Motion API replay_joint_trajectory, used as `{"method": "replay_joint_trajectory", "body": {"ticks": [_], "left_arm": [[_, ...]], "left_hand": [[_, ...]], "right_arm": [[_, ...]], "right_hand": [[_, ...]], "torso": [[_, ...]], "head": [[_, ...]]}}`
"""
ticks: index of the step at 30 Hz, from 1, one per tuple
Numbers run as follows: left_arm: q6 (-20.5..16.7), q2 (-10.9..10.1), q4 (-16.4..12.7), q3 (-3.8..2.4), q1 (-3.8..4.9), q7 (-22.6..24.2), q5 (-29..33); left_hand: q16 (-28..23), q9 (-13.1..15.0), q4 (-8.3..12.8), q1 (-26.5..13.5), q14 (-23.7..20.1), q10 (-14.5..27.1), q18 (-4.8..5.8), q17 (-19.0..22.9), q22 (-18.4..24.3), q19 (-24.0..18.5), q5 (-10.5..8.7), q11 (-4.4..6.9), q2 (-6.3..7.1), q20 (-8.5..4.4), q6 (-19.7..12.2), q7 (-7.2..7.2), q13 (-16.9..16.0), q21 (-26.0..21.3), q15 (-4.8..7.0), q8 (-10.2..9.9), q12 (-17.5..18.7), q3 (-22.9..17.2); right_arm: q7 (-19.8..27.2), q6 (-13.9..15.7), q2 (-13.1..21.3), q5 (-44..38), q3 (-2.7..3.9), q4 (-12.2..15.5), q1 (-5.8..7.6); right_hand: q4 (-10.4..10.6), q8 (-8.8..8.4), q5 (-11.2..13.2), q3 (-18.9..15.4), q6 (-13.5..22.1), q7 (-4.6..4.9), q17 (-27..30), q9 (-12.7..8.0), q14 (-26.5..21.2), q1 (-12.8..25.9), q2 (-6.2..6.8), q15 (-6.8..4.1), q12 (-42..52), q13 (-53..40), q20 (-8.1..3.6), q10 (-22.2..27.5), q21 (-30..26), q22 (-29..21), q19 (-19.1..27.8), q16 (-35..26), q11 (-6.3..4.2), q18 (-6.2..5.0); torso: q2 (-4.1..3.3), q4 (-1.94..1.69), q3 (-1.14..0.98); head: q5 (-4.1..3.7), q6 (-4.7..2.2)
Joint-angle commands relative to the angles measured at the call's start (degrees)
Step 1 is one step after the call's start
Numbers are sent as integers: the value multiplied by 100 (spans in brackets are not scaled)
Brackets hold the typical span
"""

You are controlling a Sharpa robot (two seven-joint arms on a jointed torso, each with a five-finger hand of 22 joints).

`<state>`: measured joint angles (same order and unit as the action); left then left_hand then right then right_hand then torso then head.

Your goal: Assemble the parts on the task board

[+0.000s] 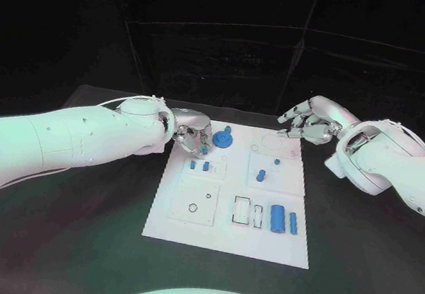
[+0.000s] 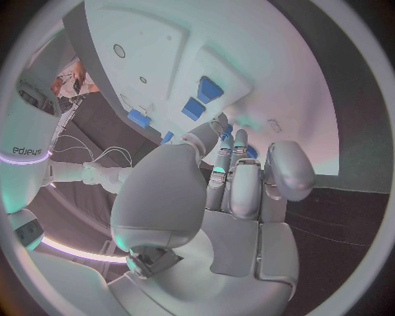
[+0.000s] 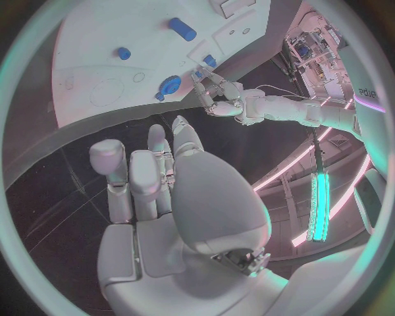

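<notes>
Nearest the camera in the head view, the lower half of the white task board (image 1: 224, 234) carries a square inset plate with a small ring-shaped hole (image 1: 193, 208) at lower left, two empty rectangular slots (image 1: 241, 209) at centre, and to their right a thick blue cylinder (image 1: 278, 219) lying beside a thinner blue bar (image 1: 294, 223). Higher up the board, two short blue pegs (image 1: 199, 165) stand side by side left of centre, and a blue pin (image 1: 261, 174) sits on a raised square to the right, with a smaller blue piece (image 1: 277, 161) just above it. Near the board's top edge lies a round blue gear (image 1: 222, 140). The left hand (image 1: 189, 135) is at the board's upper left corner, fingers curled in beside the gear; whether it touches or holds anything I cannot tell. The right hand (image 1: 310, 124) hangs past the board's upper right corner over the black table (image 1: 70, 245), fingers loosely spread, holding nothing.
</notes>
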<state>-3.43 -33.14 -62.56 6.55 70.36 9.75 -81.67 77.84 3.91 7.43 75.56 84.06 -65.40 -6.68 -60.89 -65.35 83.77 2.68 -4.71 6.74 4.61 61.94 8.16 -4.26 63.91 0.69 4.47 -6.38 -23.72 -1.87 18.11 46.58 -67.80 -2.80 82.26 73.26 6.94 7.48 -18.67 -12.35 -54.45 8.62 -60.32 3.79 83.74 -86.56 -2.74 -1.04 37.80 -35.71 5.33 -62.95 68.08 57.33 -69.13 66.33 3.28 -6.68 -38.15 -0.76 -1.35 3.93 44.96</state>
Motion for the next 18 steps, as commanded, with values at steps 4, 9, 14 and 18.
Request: {"method": "replay_joint_trajectory", "body": {"ticks": [4,9,14,18], "left_arm": [[-87,-3,-8,-2,7,65,15],[-121,-23,-9,-3,6,63,15],[-202,-120,-74,-6,6,76,28],[-352,-288,-180,-18,16,148,351]], "left_hand": [[-5,-18,26,6,83,66,102,19,-5,-29,19,-11,61,40,-112,-7,8,-10,-33,-64,51,5],[-5,-16,25,13,83,73,101,22,-2,-31,20,-14,47,42,-119,-3,8,-15,-35,-67,57,-4],[-7,-16,25,18,81,76,99,29,1,-32,20,-15,43,43,-124,-1,8,-19,-35,-69,60,-9],[-24,-19,-6,-59,70,139,74,75,110,-67,17,-34,111,55,-197,17,13,-142,-49,-90,98,58]], "right_arm": [[2,-19,-5,5,4,-2,10],[-21,-44,-5,5,4,-10,10],[-117,-193,2,-190,4,-35,9],[-250,-392,2,-724,3,-44,7]], "right_hand": [[36,-38,-30,1,29,-8,6,1,36,-42,1,0,-49,26,-4,14,-35,-16,6,-38,4,-47],[56,-49,-29,-1,40,0,37,1,32,-67,-2,6,-128,104,-1,66,-82,-68,33,-82,12,-56],[60,-30,53,20,-29,20,468,12,-70,-216,-16,23,-530,444,10,261,-296,-326,180,-503,38,-106],[-1,11,217,69,-219,0,586,19,-57,-443,-26,23,-1018,870,11,344,-331,-345,156,-638,51,-109]], "torso": [[-2,7,0],[-4,6,-2],[-1,4,2],[5,1,2]], "head": [[-3,5],[-6,2],[-19,-8],[-52,-41]]}}
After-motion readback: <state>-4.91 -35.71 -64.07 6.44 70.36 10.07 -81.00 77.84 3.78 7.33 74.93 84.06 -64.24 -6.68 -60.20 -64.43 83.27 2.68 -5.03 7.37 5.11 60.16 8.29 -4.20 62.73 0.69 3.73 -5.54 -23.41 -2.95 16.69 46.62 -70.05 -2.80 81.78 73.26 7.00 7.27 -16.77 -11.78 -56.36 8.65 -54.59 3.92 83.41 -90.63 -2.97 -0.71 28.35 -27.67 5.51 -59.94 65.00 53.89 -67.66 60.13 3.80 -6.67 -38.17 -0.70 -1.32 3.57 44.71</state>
